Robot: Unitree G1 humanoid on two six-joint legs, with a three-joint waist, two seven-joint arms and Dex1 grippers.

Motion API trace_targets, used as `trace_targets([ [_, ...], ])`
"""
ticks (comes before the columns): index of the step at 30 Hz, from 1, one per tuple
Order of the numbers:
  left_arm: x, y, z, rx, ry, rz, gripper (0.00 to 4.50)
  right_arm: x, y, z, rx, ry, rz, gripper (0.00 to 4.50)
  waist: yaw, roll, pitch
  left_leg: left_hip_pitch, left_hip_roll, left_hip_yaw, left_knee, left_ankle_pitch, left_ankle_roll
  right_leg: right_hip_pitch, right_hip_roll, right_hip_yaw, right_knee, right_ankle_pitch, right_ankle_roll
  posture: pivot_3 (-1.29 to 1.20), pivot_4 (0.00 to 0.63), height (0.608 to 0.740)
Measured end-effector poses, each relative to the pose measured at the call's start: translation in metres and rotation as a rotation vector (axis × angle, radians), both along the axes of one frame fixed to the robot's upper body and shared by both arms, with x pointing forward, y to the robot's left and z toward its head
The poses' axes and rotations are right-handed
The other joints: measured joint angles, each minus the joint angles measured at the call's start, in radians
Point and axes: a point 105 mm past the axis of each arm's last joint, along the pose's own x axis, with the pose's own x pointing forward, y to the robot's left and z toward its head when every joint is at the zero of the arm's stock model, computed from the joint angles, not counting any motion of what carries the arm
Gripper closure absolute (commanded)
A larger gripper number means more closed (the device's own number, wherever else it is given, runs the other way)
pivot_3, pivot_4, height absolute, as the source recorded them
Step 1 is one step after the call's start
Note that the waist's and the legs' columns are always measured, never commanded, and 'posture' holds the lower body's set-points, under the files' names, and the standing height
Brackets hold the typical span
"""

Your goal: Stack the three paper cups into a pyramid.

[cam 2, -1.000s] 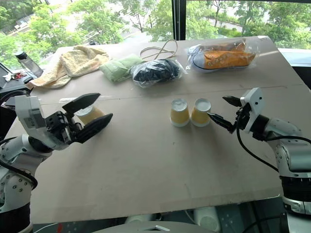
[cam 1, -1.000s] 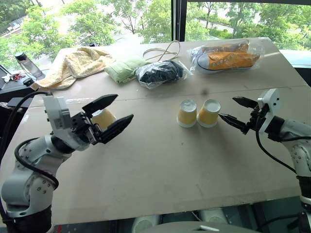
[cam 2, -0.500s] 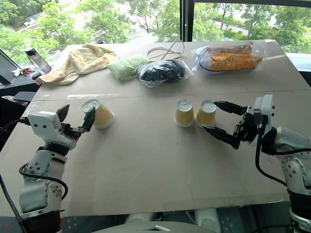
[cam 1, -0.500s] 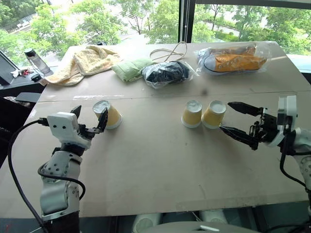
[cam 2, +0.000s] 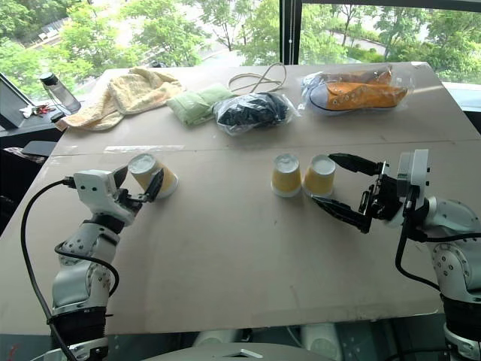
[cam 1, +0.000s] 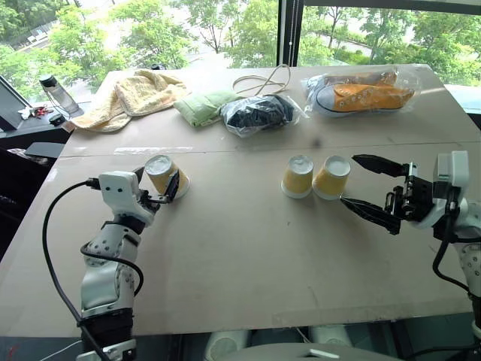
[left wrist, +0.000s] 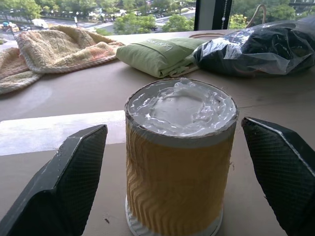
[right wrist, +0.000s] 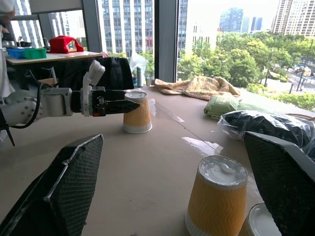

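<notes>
The table (cam 1: 248,263) carries a towel (cam 1: 128,96), a green cloth (cam 1: 199,105), a black bag (cam 1: 255,113) and a bagged shoe (cam 1: 361,90) along its far edge. The left gripper (cam 1: 154,192) is wide open with the lone cup (cam 1: 167,174), near the left edge, standing upside down between its fingers, not yet gripped. The right gripper (cam 1: 372,192) is also wide open and empty, just beside the two cups (cam 1: 314,177), which stand upside down and touching mid-table.

Risks, as I judge them: squeezing hard could crush the thin paper wall; a skewed closure could tip the lone cup; the right fingers drifting in could shove the pair apart, spoiling the base.
</notes>
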Motion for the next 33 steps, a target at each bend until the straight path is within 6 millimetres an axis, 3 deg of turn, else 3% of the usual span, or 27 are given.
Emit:
trace_targets([
  [5, 0.006, -0.001, -0.003, 0.000, 0.003, -0.004, 0.00, -0.007, 0.001, -0.002, -0.006, 0.011, 0.039, 0.02, 0.001, 0.000, 0.000, 0.000, 0.000, -0.001, 0.000, 0.000, 0.000, 0.000, 0.000, -0.001, 0.000, 0.000, 0.000, 0.00, 0.150, 0.740],
  [8, 0.008, 0.000, -0.002, 0.003, -0.003, -0.008, 0.75, -0.012, 0.001, -0.005, -0.014, 0.026, 0.060, 0.00, 0.001, -0.001, 0.000, 0.000, 0.000, -0.001, 0.000, 0.000, 0.000, 0.000, 0.000, -0.001, 0.000, 0.000, 0.000, 0.00, 0.150, 0.740],
  [11, 0.011, -0.001, 0.000, 0.016, -0.014, -0.013, 2.10, -0.015, 0.001, -0.008, -0.021, 0.029, 0.075, 0.00, 0.001, -0.001, 0.000, 0.000, 0.000, -0.001, 0.000, 0.000, 0.000, 0.000, 0.000, -0.001, 0.000, 0.000, 0.000, 0.00, 0.150, 0.740],
  [12, 0.012, -0.001, 0.001, 0.020, -0.021, -0.012, 2.35, -0.015, 0.001, -0.008, -0.022, 0.026, 0.078, 0.00, 0.001, -0.001, 0.000, 0.000, 0.000, -0.001, 0.000, 0.000, 0.000, 0.000, 0.000, -0.001, 0.000, 0.000, 0.000, 0.00, 0.150, 0.740],
  [20, 0.016, -0.011, 0.018, 0.047, -0.101, -0.049, 2.35, -0.015, -0.004, -0.015, -0.024, 0.023, 0.071, 0.00, 0.002, -0.001, 0.000, 0.000, 0.000, -0.001, 0.000, 0.001, -0.001, 0.000, 0.000, -0.001, 0.000, 0.000, 0.000, 0.00, 0.150, 0.740],
  [22, 0.021, -0.025, 0.024, 0.056, -0.107, -0.123, 2.35, -0.014, -0.007, -0.018, -0.018, 0.036, 0.060, 0.00, 0.005, -0.002, -0.001, -0.001, 0.000, -0.002, 0.001, 0.001, -0.001, 0.001, -0.001, -0.003, 0.000, 0.000, 0.000, 0.00, 0.150, 0.740],
  [24, 0.034, -0.055, 0.037, 0.025, -0.108, -0.263, 2.35, -0.010, -0.014, -0.021, 0.008, 0.048, 0.019, 0.00, 0.011, -0.002, 0.000, -0.002, -0.002, -0.006, 0.002, 0.001, -0.001, 0.002, -0.002, -0.006, 0.000, 0.000, 0.000, 0.00, 0.150, 0.740],
  [26, 0.045, -0.088, 0.056, 0.025, -0.124, -0.406, 2.35, -0.005, -0.024, -0.020, 0.029, 0.043, -0.032, 0.00, 0.013, -0.003, 0.000, -0.002, -0.004, -0.007, 0.003, 0.001, -0.002, 0.003, -0.001, -0.008, 0.000, 0.000, 0.000, 0.00, 0.150, 0.740],
  [30, 0.056, -0.173, 0.115, 0.038, -0.206, -0.731, 2.35, 0.007, -0.067, -0.030, 0.047, 0.061, -0.220, 0.00, 0.010, -0.004, 0.000, -0.002, -0.005, -0.007, 0.006, 0.001, -0.002, 0.006, 0.001, -0.009, -0.001, 0.000, 0.001, 0.00, 0.150, 0.740],
  [33, 0.052, -0.213, 0.126, 0.052, -0.189, -0.914, 2.35, 0.007, -0.084, -0.039, 0.027, 0.082, -0.285, 0.00, -0.004, -0.003, 0.000, -0.001, -0.004, -0.006, 0.005, 0.001, -0.001, 0.005, 0.002, -0.008, -0.001, 0.000, 0.002, 0.00, 0.150, 0.740],
])
